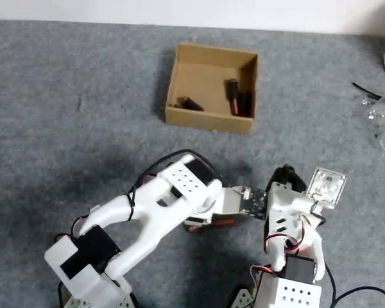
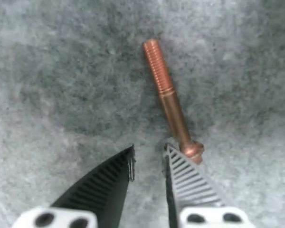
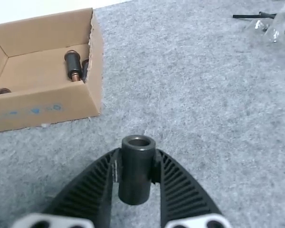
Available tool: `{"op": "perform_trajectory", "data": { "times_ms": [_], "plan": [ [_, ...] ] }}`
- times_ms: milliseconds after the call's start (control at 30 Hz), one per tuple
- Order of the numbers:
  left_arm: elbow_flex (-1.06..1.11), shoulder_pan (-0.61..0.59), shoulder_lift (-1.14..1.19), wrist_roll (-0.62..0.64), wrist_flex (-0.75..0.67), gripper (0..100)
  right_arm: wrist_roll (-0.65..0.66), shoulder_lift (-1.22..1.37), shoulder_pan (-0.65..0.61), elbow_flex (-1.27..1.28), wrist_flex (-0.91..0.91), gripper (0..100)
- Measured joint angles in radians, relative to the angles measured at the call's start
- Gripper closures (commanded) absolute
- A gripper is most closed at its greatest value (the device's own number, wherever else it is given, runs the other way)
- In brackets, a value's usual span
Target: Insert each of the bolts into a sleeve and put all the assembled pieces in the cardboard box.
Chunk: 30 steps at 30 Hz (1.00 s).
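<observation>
A copper bolt [image 2: 167,95] lies flat on the grey carpet. My left gripper [image 2: 148,156] hangs just over the carpet, open by a narrow gap with nothing in it; the bolt's head rests against the outer side of one fingertip [image 2: 171,154]. My right gripper [image 3: 137,164] is shut on a black sleeve [image 3: 137,171], held upright with its bore facing up; the sleeve [image 1: 285,174] is in front of the box and to its right. The cardboard box [image 1: 208,120] stands at the far middle, with three assembled pieces [image 1: 233,96] [image 1: 191,103] inside.
The two arms stand close together near the table's front edge, the left arm [image 1: 160,205] stretched towards the right one. Black cables and clear plastic bits [image 1: 375,102] lie at the far right. Open carpet stretches between the grippers and the box.
</observation>
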Motion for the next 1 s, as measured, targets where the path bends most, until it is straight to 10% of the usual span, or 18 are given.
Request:
{"op": "perform_trajectory", "data": {
  "times_ms": [1000],
  "plan": [
    [-0.009,0.049,0.002,0.164,0.009,89,0.002,0.0,0.089,0.0,0.0,99.4]
  ]
}}
